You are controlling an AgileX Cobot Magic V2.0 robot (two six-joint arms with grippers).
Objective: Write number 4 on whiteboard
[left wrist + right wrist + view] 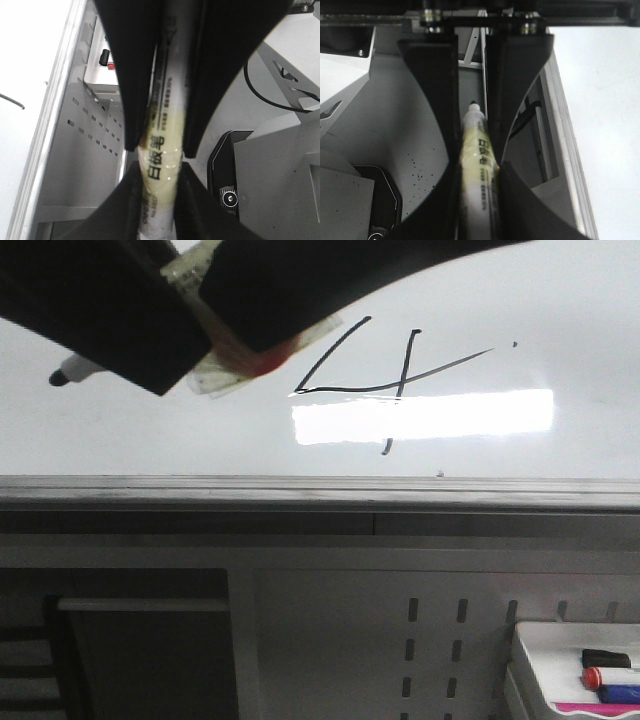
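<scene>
The number 4 (370, 365) stands in thin black line on the whiteboard (560, 320), just above a bright glare. Black fingers close to the front camera hold a taped marker (75, 368) with its black tip pointing left; which arm they belong to I cannot tell. My left gripper (161, 150) is shut on a yellow-taped marker (162, 170), with the whiteboard (20, 60) off to one side. My right gripper (472, 145) is shut on the same marker (477, 150). Its bare black tip (472, 104) sticks out over grey structure, beside the whiteboard (600, 100).
A grey rail (300, 490) edges the board, with a grey perforated panel (440, 640) below it. A white tray (530, 660) at the lower right holds a red marker (610, 677) and others. A black device (230, 175) and a cable (260, 90) lie near the left arm.
</scene>
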